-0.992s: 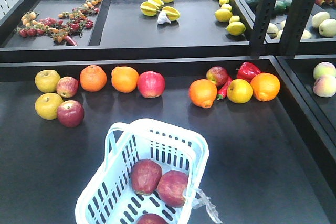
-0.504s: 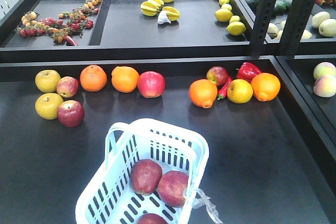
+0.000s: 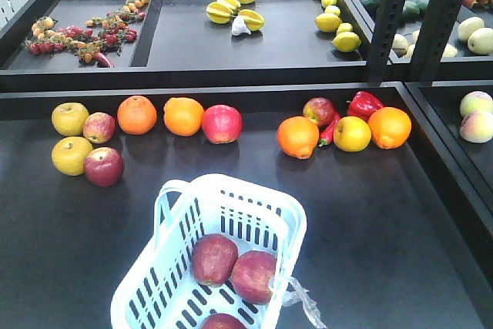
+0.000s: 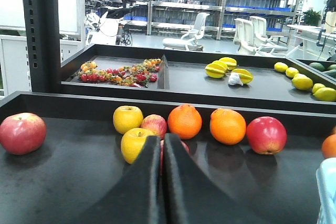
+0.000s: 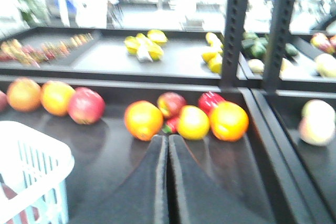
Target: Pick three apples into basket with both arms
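A pale blue-white slotted basket [image 3: 202,267] is sitting at the near edge of a black worktop [image 3: 385,229], slightly left of centre. Three dark red apples are lying inside it: one apple [image 3: 213,259] on the left, a second apple [image 3: 254,275] touching it on the right, and a third apple [image 3: 223,321] nearer, partly cut off by the picture's bottom edge. A crumpled clear plastic scrap [image 3: 304,302] is hanging from the basket's right side.

Along the far edge of the worktop, fruit is lying in two groups. On the left, two yellow apples [image 3: 70,119] are sitting beside two small red apples [image 3: 103,166], then two oranges [image 3: 136,114] and a brighter pink-red apple [image 3: 222,123]. On the right, an orange [image 3: 297,137], a red apple [image 3: 318,112], a yellow fruit [image 3: 352,133], a red pepper [image 3: 363,103] and another orange [image 3: 389,127] are clustering together. Farther back, a raised tray [image 3: 293,44] is holding starfruit [image 3: 235,7] and lemons [image 3: 333,17].

No arms are appearing in the front view. In the left wrist view, the left pincer [image 4: 161,148] is showing its two black fingers pressed together with nothing between them, pointing toward the left fruit group. In the blurred right wrist view, the right pincer [image 5: 168,145] is likewise closed and empty, pointing toward the right fruit group, with the basket's corner at its near left
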Available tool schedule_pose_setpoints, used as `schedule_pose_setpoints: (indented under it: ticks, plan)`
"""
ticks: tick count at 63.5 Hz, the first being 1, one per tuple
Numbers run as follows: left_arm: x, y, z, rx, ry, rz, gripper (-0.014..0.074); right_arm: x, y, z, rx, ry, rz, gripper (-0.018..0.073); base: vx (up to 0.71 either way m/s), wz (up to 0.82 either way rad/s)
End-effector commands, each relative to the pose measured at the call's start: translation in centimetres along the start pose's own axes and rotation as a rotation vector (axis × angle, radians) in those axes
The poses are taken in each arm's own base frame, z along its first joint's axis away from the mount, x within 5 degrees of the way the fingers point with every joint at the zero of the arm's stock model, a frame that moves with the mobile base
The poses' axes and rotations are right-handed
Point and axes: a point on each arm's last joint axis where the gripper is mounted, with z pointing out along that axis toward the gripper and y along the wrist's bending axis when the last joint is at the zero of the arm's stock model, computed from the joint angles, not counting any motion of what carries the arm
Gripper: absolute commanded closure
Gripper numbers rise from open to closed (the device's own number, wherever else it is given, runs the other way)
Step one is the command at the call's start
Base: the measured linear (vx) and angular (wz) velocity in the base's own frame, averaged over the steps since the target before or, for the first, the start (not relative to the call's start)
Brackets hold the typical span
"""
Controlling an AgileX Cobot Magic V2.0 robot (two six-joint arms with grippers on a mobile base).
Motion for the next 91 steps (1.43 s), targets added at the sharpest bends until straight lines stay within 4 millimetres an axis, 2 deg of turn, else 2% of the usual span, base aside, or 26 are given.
schedule_pose_setpoints:
  ticks: [1, 7, 13, 91]
  plan:
    - [0.0, 0.0, 0.0, 0.01, -0.067, -0.013, 0.0603, -0.2, 0.1, -0.2, -0.005, -0.156, 0.007, 0.0568, 0.0, 0.0]
    - [0.0, 0.0, 0.0, 0.01, -0.067, -0.013, 0.0603, 1.4, 0.1, 0.1, -0.009, -0.188, 0.037, 0.0568, 0.0, 0.0]
    - [0.0, 0.0, 0.0, 0.01, -0.067, -0.013, 0.0603, 2.0, 0.1, 0.3, -0.009, -0.198, 0.034, 0.0568, 0.0, 0.0]
    - [0.0, 0.0, 0.0, 0.01, -0.067, -0.013, 0.0603, 2.2, 0.1, 0.3, -0.009, -0.181, 0.023, 0.0568, 0.0, 0.0]
